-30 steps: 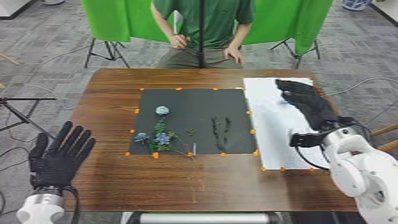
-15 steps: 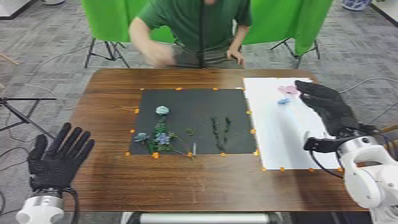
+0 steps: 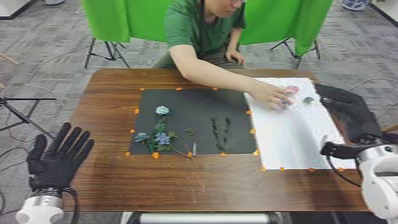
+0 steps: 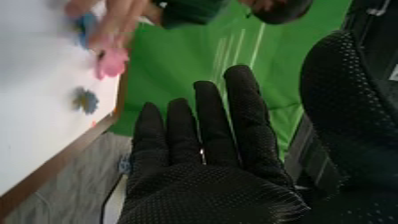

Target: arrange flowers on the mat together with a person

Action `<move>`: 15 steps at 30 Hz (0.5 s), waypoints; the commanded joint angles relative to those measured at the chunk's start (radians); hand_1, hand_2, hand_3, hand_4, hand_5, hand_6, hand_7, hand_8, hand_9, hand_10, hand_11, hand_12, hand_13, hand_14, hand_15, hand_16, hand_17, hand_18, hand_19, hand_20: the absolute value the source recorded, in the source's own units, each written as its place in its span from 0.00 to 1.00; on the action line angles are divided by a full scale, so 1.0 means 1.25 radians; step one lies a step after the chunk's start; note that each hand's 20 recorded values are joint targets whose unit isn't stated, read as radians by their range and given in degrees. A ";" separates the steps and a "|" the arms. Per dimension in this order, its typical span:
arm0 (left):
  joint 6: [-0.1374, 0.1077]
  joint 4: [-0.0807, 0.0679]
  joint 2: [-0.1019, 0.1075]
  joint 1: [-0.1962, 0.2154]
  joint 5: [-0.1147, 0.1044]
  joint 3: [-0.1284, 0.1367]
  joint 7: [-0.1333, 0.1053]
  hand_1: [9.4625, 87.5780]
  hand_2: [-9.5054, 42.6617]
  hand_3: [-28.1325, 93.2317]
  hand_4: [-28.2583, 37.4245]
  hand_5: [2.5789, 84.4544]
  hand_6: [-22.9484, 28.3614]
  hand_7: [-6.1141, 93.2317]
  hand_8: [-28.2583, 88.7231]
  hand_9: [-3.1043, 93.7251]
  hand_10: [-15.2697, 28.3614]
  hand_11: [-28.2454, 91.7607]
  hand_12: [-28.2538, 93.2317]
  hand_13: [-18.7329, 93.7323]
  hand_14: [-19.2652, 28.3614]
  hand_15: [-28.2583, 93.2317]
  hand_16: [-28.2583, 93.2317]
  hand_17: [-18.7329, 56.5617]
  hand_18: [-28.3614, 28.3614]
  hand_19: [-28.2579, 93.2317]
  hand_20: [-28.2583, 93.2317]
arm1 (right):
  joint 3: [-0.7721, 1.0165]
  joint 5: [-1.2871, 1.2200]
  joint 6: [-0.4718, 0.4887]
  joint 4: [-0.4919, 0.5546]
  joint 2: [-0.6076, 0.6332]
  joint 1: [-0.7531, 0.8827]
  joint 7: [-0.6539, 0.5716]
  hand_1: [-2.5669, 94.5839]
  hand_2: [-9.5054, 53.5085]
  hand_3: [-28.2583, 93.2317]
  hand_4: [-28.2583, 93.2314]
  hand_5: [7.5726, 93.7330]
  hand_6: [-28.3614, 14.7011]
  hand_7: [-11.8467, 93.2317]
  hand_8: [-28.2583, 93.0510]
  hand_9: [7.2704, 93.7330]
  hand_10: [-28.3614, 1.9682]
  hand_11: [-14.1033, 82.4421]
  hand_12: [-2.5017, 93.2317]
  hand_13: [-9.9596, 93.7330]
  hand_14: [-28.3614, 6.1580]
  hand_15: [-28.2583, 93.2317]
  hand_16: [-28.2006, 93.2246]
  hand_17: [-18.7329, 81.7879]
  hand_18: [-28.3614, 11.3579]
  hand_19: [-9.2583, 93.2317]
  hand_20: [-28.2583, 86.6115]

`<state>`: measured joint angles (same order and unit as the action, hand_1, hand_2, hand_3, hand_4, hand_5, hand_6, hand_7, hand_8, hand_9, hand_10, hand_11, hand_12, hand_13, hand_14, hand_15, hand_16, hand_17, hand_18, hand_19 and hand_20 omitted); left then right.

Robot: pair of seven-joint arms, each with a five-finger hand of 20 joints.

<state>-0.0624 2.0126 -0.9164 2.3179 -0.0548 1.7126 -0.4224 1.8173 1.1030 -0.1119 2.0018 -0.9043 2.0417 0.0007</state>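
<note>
My right hand [image 3: 348, 111] is at the white mat's right edge, open; in the right wrist view the hand [image 4: 218, 187] has straight fingers and holds nothing. My left hand [image 3: 59, 159] is open at the table's left edge. A person's hand [image 3: 269, 95] is over the upper white mat [image 3: 298, 135], touching a blue flower [image 4: 86, 26] beside a pink flower [image 4: 111, 61]. A grey-blue flower [image 4: 86, 100] lies near them. On the black mat [image 3: 191, 100] are a pale blue flower [image 3: 162, 110], bluish flowers [image 3: 162, 138] with green leaves, and dark green stems [image 3: 220, 132].
Orange markers [image 3: 155, 155] line the mats' edges on the brown table [image 3: 178, 187]. The person sits at the table's far side, one arm stretched across the black mat's upper right corner. A green cloth [image 3: 111, 22] hangs behind.
My right hand has moved outward to the right from over the white mat, uncovering the pink, blue and grey-blue flowers. The person has leaned in and reached to the white mat. My left hand has stayed still.
</note>
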 commanded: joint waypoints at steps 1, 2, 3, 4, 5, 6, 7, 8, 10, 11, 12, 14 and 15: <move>-0.005 -0.002 -0.004 0.004 0.000 0.007 0.016 0.19 0.40 0.81 0.00 0.50 0.56 0.15 0.16 0.45 0.67 0.36 0.30 0.42 0.71 0.46 0.18 0.21 0.71 0.44 0.33 | 0.078 0.018 0.029 0.016 -0.035 0.059 -0.004 0.41 0.01 0.85 0.03 0.43 0.62 0.27 0.13 0.37 0.61 0.19 0.12 0.33 0.65 0.32 0.18 0.35 0.56 0.09 0.39; -0.005 -0.002 -0.004 0.005 0.001 0.009 0.018 0.19 0.40 0.81 0.00 0.50 0.56 0.15 0.16 0.45 0.67 0.36 0.30 0.42 0.71 0.46 0.18 0.21 0.71 0.44 0.33 | 0.086 0.019 0.033 0.017 -0.040 0.064 -0.005 0.41 0.01 0.85 0.03 0.43 0.62 0.27 0.13 0.37 0.61 0.19 0.12 0.33 0.65 0.32 0.18 0.35 0.56 0.09 0.39; -0.005 -0.002 -0.006 0.004 0.003 0.009 0.019 0.19 0.40 0.81 0.00 0.50 0.56 0.15 0.16 0.45 0.67 0.36 0.30 0.42 0.71 0.46 0.18 0.21 0.71 0.44 0.33 | 0.095 0.021 0.042 0.018 -0.046 0.068 -0.007 0.41 0.01 0.85 0.03 0.43 0.62 0.27 0.13 0.37 0.61 0.19 0.12 0.33 0.65 0.32 0.18 0.35 0.56 0.09 0.39; -0.006 -0.002 -0.005 0.004 0.002 0.009 0.019 0.19 0.40 0.81 0.00 0.50 0.56 0.15 0.16 0.45 0.67 0.36 0.30 0.42 0.72 0.46 0.18 0.21 0.71 0.44 0.33 | 0.104 0.023 0.055 0.018 -0.053 0.070 -0.010 0.41 0.01 0.85 0.03 0.43 0.62 0.27 0.13 0.37 0.61 0.19 0.12 0.33 0.65 0.32 0.18 0.35 0.56 0.09 0.39; -0.005 -0.002 -0.005 0.004 0.002 0.009 0.020 0.19 0.40 0.81 0.00 0.50 0.56 0.15 0.16 0.45 0.67 0.36 0.30 0.42 0.72 0.46 0.18 0.21 0.71 0.44 0.33 | 0.113 0.025 0.065 0.017 -0.059 0.073 -0.011 0.41 0.01 0.85 0.03 0.43 0.62 0.27 0.13 0.37 0.61 0.19 0.12 0.33 0.65 0.32 0.18 0.35 0.56 0.09 0.39; -0.006 -0.002 -0.006 0.004 0.002 0.010 0.022 0.19 0.40 0.81 0.00 0.50 0.56 0.15 0.16 0.45 0.67 0.36 0.30 0.42 0.72 0.46 0.18 0.21 0.71 0.44 0.33 | 0.121 0.027 0.074 0.018 -0.065 0.075 -0.013 0.41 0.00 0.85 0.03 0.43 0.62 0.27 0.13 0.37 0.61 0.19 0.12 0.33 0.65 0.32 0.18 0.35 0.56 0.09 0.39; -0.006 -0.002 -0.006 0.003 0.003 0.009 0.022 0.19 0.40 0.81 0.00 0.50 0.56 0.15 0.16 0.45 0.67 0.36 0.29 0.42 0.72 0.46 0.18 0.21 0.71 0.44 0.33 | 0.128 0.029 0.083 0.017 -0.071 0.075 -0.015 0.41 0.00 0.85 0.03 0.43 0.62 0.27 0.13 0.37 0.61 0.19 0.12 0.33 0.65 0.32 0.18 0.36 0.56 0.09 0.39; -0.005 -0.002 -0.007 0.004 0.003 0.009 0.024 0.19 0.40 0.81 0.00 0.50 0.56 0.15 0.16 0.45 0.67 0.36 0.29 0.42 0.72 0.46 0.18 0.21 0.71 0.44 0.33 | 0.134 0.032 0.090 0.017 -0.076 0.075 -0.017 0.41 0.00 0.85 0.03 0.43 0.62 0.27 0.13 0.37 0.61 0.19 0.12 0.33 0.65 0.32 0.18 0.36 0.56 0.09 0.39; -0.012 -0.002 -0.010 0.003 0.004 0.011 0.030 0.19 0.40 0.81 0.00 0.50 0.56 0.15 0.16 0.45 0.67 0.36 0.30 0.42 0.71 0.46 0.18 0.21 0.71 0.44 0.33 | 0.074 0.011 0.010 0.027 -0.028 0.092 0.003 0.41 0.00 0.85 0.03 0.43 0.63 0.27 0.13 0.37 0.61 0.19 0.12 0.33 0.65 0.32 0.18 0.36 0.56 0.09 0.39; -0.013 -0.002 -0.010 0.002 0.005 0.011 0.030 0.19 0.40 0.81 0.00 0.50 0.56 0.15 0.16 0.45 0.67 0.36 0.30 0.42 0.71 0.46 0.18 0.21 0.71 0.44 0.33 | 0.044 -0.011 -0.019 0.024 -0.009 0.077 0.000 0.41 0.00 0.86 0.03 0.43 0.63 0.27 0.13 0.37 0.61 0.19 0.12 0.33 0.65 0.32 0.18 0.36 0.56 0.09 0.39; -0.015 0.000 -0.011 0.004 0.003 0.012 0.029 0.19 0.40 0.81 0.00 0.50 0.56 0.15 0.16 0.45 0.67 0.36 0.30 0.42 0.71 0.46 0.18 0.21 0.71 0.44 0.33 | 0.044 -0.031 -0.015 0.023 -0.010 0.075 0.001 0.41 0.00 0.85 0.03 0.43 0.63 0.27 0.13 0.37 0.61 0.19 0.12 0.33 0.64 0.33 0.18 0.36 0.55 0.09 0.39; -0.010 -0.001 -0.005 0.004 0.001 0.009 0.022 0.19 0.41 0.81 0.00 0.50 0.56 0.15 0.16 0.45 0.67 0.36 0.29 0.42 0.71 0.46 0.18 0.21 0.71 0.44 0.33 | 0.052 -0.041 -0.005 0.022 -0.017 0.077 0.005 0.41 0.01 0.85 0.03 0.43 0.62 0.27 0.13 0.37 0.61 0.19 0.12 0.33 0.62 0.33 0.19 0.35 0.54 0.10 0.39; -0.011 0.001 -0.006 0.008 0.000 0.009 0.019 0.19 0.41 0.81 0.00 0.50 0.56 0.15 0.16 0.45 0.67 0.36 0.29 0.42 0.71 0.46 0.18 0.21 0.71 0.44 0.33 | 0.053 -0.033 -0.005 0.020 -0.019 0.075 0.000 0.41 0.01 0.86 0.03 0.43 0.62 0.27 0.13 0.37 0.61 0.19 0.12 0.33 0.62 0.33 0.19 0.35 0.53 0.10 0.39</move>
<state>-0.0651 2.0121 -0.9183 2.3165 -0.0528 1.7235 -0.3996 1.9645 1.1147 -0.0173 2.0208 -0.9849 2.1278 -0.0120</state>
